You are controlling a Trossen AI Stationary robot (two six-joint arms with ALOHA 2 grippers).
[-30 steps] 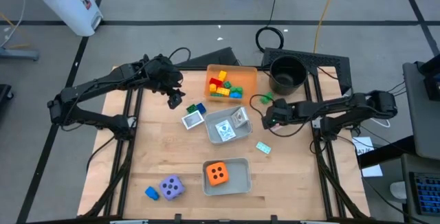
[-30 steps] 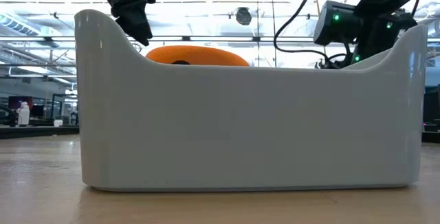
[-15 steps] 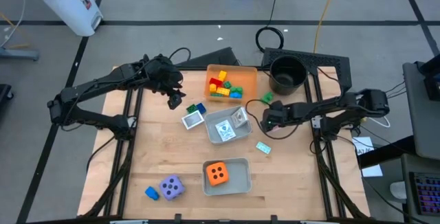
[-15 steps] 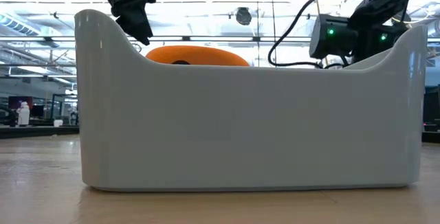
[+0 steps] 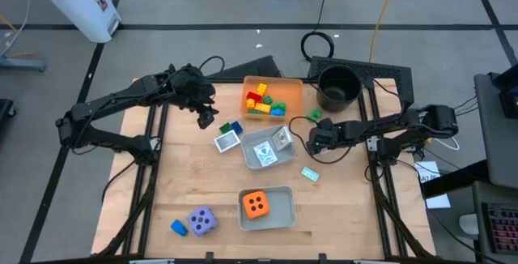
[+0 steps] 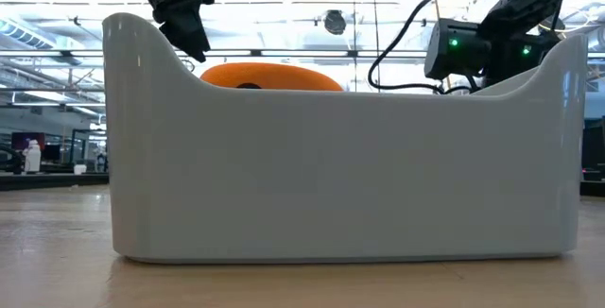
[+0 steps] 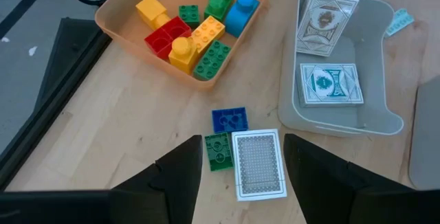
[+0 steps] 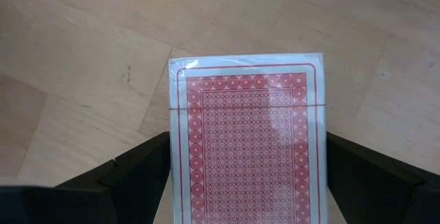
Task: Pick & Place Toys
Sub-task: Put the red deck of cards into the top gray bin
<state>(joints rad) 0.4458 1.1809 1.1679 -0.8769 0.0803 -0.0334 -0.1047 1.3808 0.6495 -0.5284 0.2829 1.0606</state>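
Toys (image 5: 261,100) look half sorted to me: bricks piled in the orange tray (image 5: 293,86), an orange die (image 5: 256,204) in a grey tray (image 5: 283,193), and a purple die (image 5: 201,220) loose on the table (image 5: 186,175). Why is the left gripper (image 5: 205,121) just hanging there?

Reply: My guess is it's lining up. Its fingers are spread with nothing between them, and right under it sit a blue brick (image 7: 229,119), a green brick (image 7: 218,150) and a white pack of cards, the pack touching the green one. Studded blocky plastic is the easy grab, a flat pack lying on wood not so much.

OP: And the right gripper (image 5: 312,141)?

Reply: It's beside the grey tray (image 7: 289,80) that has two packs of cards (image 7: 330,83) in it. Looks like it's pinching a pink pack of cards across its width, fingers wide apart because the pack is wide. Stiff and glossy with a fine red pattern, so I'd say it could slip. Probably headed for that tray.
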